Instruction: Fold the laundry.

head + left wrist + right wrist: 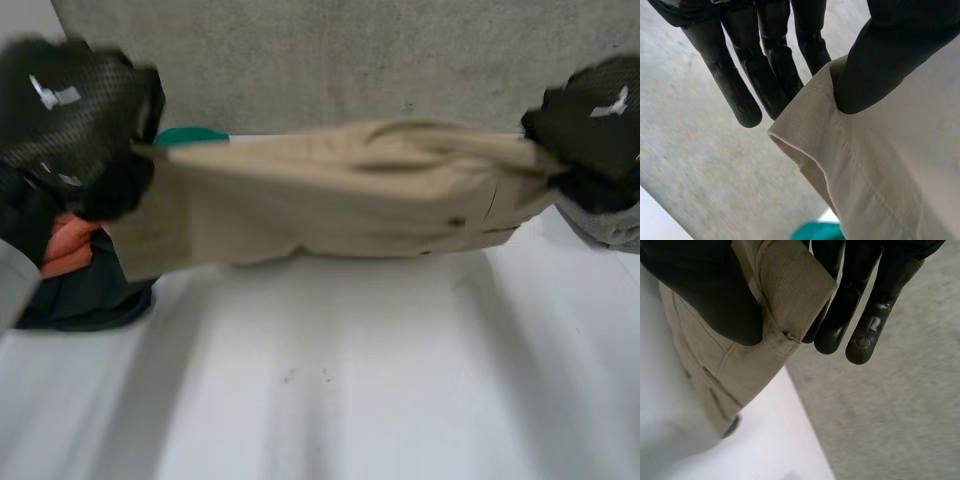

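Observation:
A beige garment point(340, 195) hangs stretched between my two hands above the white table point(340, 380). My left hand point(75, 125) pinches its left end; in the left wrist view the thumb point(880, 65) presses the beige cloth point(880, 165) against the fingers point(775, 75). My right hand point(590, 125) holds the right end, where a button and a seam show. The right wrist view has the thumb point(705, 295) clamping a folded edge of cloth point(790, 290) against the fingers point(865, 315).
A pile of dark and orange clothes point(75, 270) lies at the table's left edge below my left hand. A teal item point(190, 136) peeks out behind the garment. Grey cloth point(605, 225) lies at the right edge. Grey floor point(330, 60) lies beyond the table.

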Action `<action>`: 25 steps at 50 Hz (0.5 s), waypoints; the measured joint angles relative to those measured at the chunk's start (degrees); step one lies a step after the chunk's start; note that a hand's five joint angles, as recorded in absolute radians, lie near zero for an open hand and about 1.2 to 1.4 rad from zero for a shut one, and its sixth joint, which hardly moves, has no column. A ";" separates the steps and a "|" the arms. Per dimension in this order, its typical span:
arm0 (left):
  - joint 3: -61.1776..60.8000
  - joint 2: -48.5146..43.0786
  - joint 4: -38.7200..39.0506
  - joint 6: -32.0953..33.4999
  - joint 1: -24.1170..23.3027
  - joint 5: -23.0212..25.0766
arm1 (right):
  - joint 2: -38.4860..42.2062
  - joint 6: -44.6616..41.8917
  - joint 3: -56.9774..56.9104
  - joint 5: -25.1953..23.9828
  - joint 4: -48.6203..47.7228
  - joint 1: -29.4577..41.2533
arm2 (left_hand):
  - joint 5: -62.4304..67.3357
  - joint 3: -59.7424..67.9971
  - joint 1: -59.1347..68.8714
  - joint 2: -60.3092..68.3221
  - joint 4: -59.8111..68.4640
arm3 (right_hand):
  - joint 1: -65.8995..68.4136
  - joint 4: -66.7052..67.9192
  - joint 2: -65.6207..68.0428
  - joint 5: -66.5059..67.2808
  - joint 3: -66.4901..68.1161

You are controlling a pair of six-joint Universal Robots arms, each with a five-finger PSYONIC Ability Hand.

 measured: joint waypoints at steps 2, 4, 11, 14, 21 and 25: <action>3.06 0.10 -1.06 -0.11 -0.12 0.05 | 0.19 0.06 -3.08 0.09 1.37 -0.31 | 0.00 0.05 0.00 0.00 0.00 | 0.00 0.00 0.00 0.00 0.00; 4.46 -0.52 -1.45 -0.16 -0.12 0.17 | 1.42 0.14 -5.53 0.22 2.39 -0.52 | 0.00 0.05 0.00 0.00 0.00 | 0.00 0.00 0.00 0.00 0.00; 7.83 -10.78 -1.56 -0.19 0.32 2.64 | 10.08 -0.05 -8.96 0.45 3.43 0.00 | 0.00 0.05 0.00 0.00 0.02 | 0.00 0.00 0.00 0.00 0.00; 11.10 -20.93 -1.34 0.03 0.49 4.17 | 17.89 -0.20 -11.47 0.95 3.33 1.60 | 0.00 0.05 0.00 0.00 0.02 | 0.00 0.00 0.00 0.00 0.00; 25.39 -40.58 0.64 1.23 1.37 4.96 | 33.26 0.17 -20.85 4.58 -0.97 4.46 | 0.00 0.07 0.00 0.01 0.21 | 0.00 0.00 0.00 0.00 0.00; 37.02 -48.83 6.19 3.40 2.74 4.93 | 39.18 1.03 -26.49 7.36 -8.54 5.25 | 0.00 0.11 0.00 0.07 0.22 | 0.00 0.01 0.00 0.00 0.00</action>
